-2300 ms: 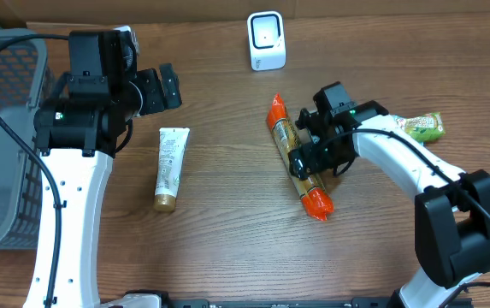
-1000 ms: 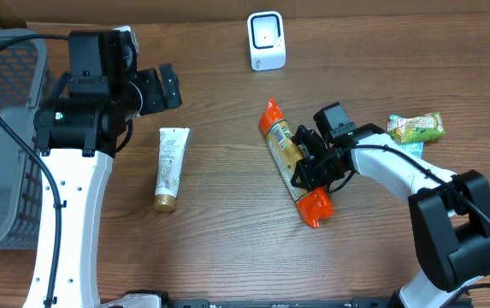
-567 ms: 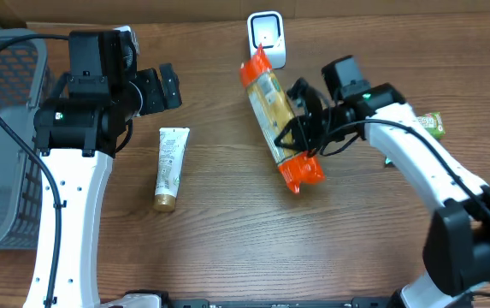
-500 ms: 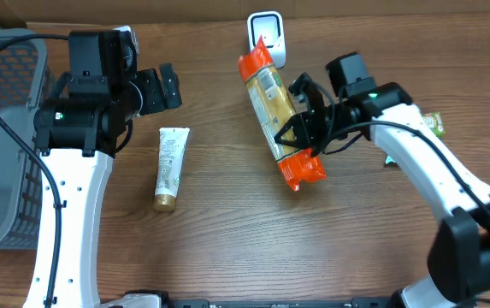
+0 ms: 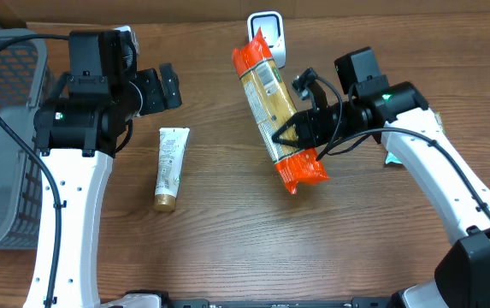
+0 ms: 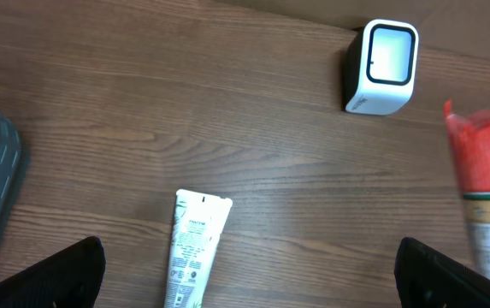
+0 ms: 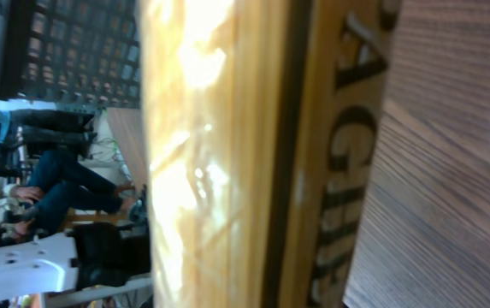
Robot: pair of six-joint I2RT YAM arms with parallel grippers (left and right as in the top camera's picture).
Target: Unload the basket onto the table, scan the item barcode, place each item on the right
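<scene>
**Right arm holds a long packet up beside the scanner; left arm waits open**

The right arm (image 5: 416, 145) reaches in from the right side of the desk (image 5: 227, 248). The right jaws are closed narrowly on a long clear packet (image 5: 270, 107) of yellow pasta with orange ends. They grip it from its right side, on the lower half, just above the lower orange end. The packet hangs in the air, clear of the wood.

Seen from above, the packet's long axis runs from the far edge of the desk toward the near edge, leaning a little to the right. Its upper orange end overlaps the small white scanner (image 5: 270, 26) standing at the far edge. The left wrist camera shows that orange end (image 6: 488, 162) just to the right of the scanner (image 6: 381, 67) and not touching it.

A pale label near the packet's upper end faces upward. Whether it carries the barcode is too small to tell. The next move probably depends on turning the barcode side toward the scanner's window.

The right wrist camera is filled by the packet wrapper, so the jaws cannot be made out there.

The left arm (image 5: 78, 171) stands well apart at the left. The left jaws are spread wide and hold nothing, above a white tube (image 5: 172, 167) lying on the desk. The right arm is much the nearer to the scanner.
</scene>
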